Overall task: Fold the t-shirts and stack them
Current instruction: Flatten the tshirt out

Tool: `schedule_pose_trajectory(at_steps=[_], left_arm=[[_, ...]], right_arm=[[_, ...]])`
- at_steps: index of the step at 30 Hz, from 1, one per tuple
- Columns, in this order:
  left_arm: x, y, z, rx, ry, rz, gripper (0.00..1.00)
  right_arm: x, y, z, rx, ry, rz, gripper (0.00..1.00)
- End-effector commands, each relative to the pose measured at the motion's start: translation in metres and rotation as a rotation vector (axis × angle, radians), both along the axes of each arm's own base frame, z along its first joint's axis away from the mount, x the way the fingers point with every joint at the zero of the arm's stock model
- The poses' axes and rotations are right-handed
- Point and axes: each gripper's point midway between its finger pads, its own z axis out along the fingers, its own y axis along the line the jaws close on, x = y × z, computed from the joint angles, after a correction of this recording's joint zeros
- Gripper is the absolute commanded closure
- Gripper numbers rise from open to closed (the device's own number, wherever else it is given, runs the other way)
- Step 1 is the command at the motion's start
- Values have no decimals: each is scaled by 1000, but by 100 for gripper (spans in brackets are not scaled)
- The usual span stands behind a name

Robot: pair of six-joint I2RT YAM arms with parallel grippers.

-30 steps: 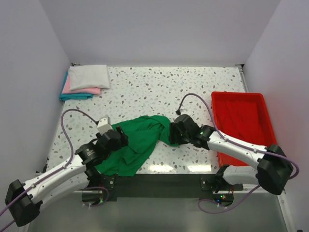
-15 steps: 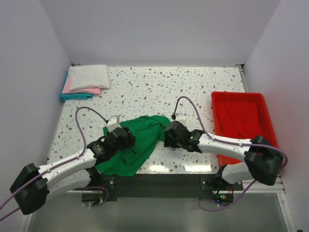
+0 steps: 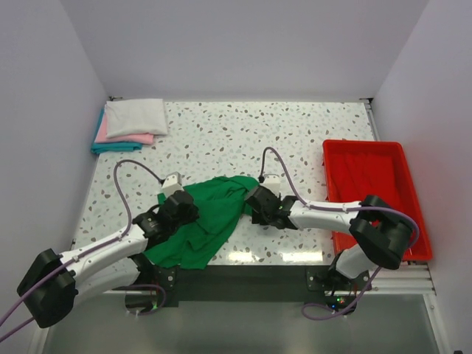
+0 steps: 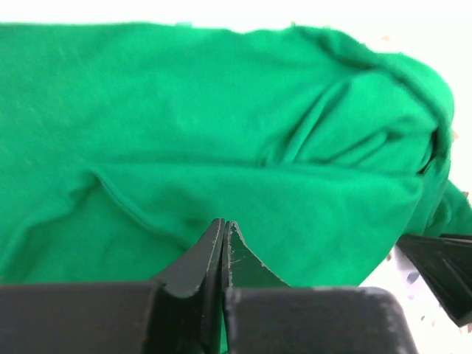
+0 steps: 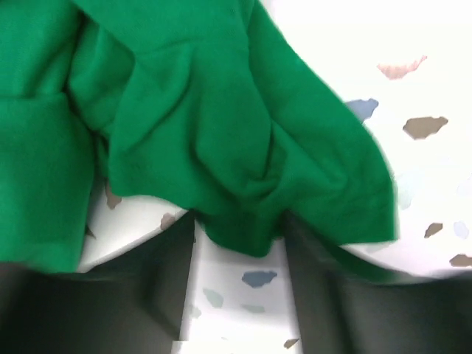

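The bright green t-shirt (image 3: 210, 217) lies crumpled at the table's near edge between both arms. My left gripper (image 3: 184, 209) is above its left part. In the left wrist view the fingers (image 4: 223, 223) are pressed together, with a fold of green cloth (image 4: 221, 110) below their tips. My right gripper (image 3: 255, 208) is at the shirt's right edge. In the right wrist view it (image 5: 237, 230) stands open, a bunched hem of the shirt (image 5: 214, 125) hanging between its fingers. Folded white, pink and teal t-shirts (image 3: 133, 122) are stacked at the far left corner.
A red plastic tray (image 3: 369, 184) stands along the right side of the speckled table (image 3: 243, 133), beside the right arm. White walls close in the table on the left, back and right. Cables loop over both arms.
My left gripper has shut above the shirt's left part. My right gripper has slid left up to the shirt's right edge and its jaws have narrowed around the hem.
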Motion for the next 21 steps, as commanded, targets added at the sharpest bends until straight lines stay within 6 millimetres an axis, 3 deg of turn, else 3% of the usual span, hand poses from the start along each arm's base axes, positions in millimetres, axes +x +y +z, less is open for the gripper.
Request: schedule_pose_trajectory(at_steps=[1, 3, 4, 6, 7, 8, 10, 14, 21], left_arm=[[25, 2, 40, -11, -103, 31, 100], [29, 7, 48, -6, -118, 35, 100], [30, 7, 50, -9, -120, 24, 100], [26, 1, 50, -24, -108, -18, 88], [23, 0, 47, -29, -98, -33, 72], [19, -6, 46, -56, -84, -60, 65], [10, -8, 34, -78, -56, -72, 47], [-7, -10, 14, -121, -2, -60, 38], [-15, -14, -9, -142, 53, -40, 36]], right_arm=[[23, 3, 10, -31, -78, -45, 56], [28, 3, 22, -33, -99, -54, 69], [29, -2, 27, -48, -107, -58, 85], [37, -8, 47, -37, -147, -85, 100], [36, -14, 52, -52, -150, -86, 100], [39, -17, 68, -36, -183, -99, 100], [38, -24, 81, -36, -202, -104, 100], [38, -33, 114, 5, -257, -114, 100], [37, -39, 132, -2, -277, -107, 100]])
